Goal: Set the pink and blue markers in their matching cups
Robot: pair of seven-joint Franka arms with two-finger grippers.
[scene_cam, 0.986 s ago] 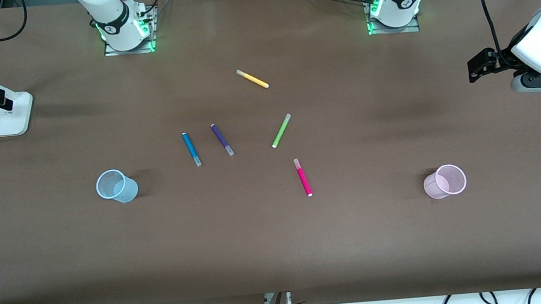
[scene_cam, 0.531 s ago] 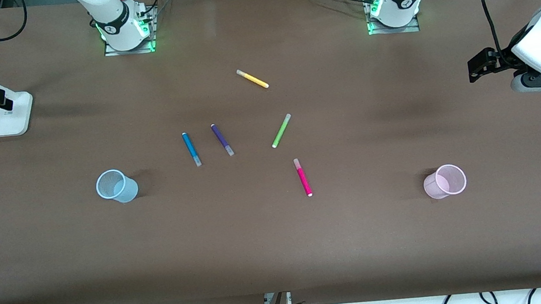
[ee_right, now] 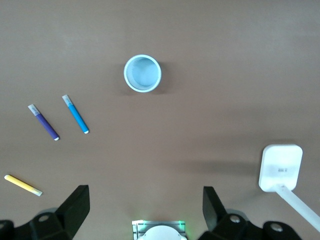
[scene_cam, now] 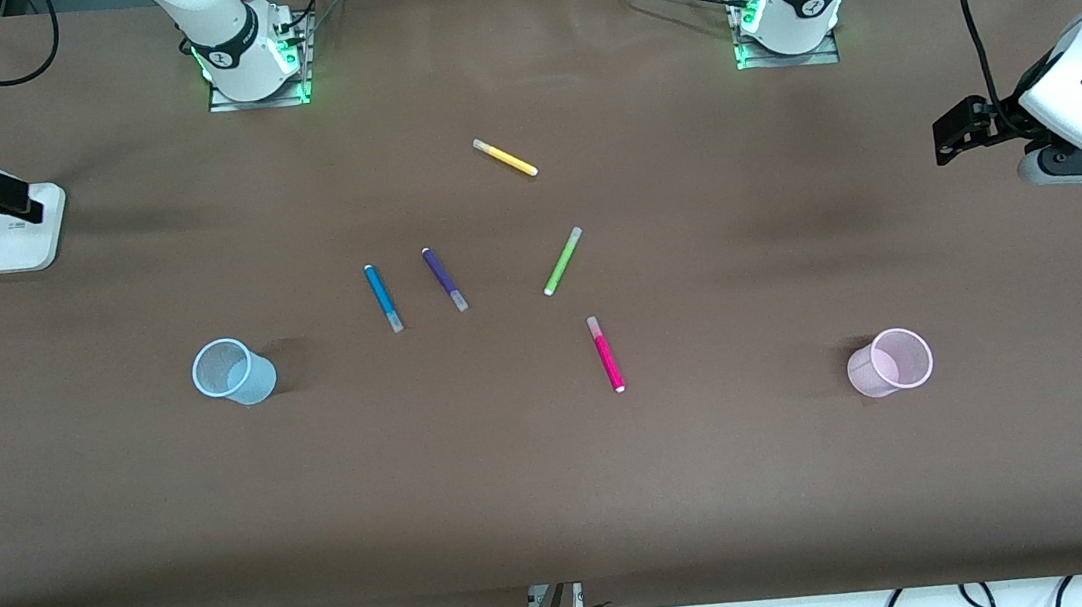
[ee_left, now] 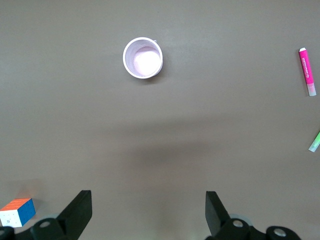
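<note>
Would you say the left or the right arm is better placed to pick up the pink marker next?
Probably the left. The pink marker lies toward the left arm's end, well apart from the pink cup, and shows in the left wrist view. The left pincer is open over bare table there. The right pincer is open over the blue cup's end.

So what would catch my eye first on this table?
Probably the scatter of bright markers mid-table: the pink marker lies nearest the front camera, the blue marker beside a purple marker. Two upright cups flank them, the blue cup toward the right arm's end, the pink cup toward the left arm's.
</note>
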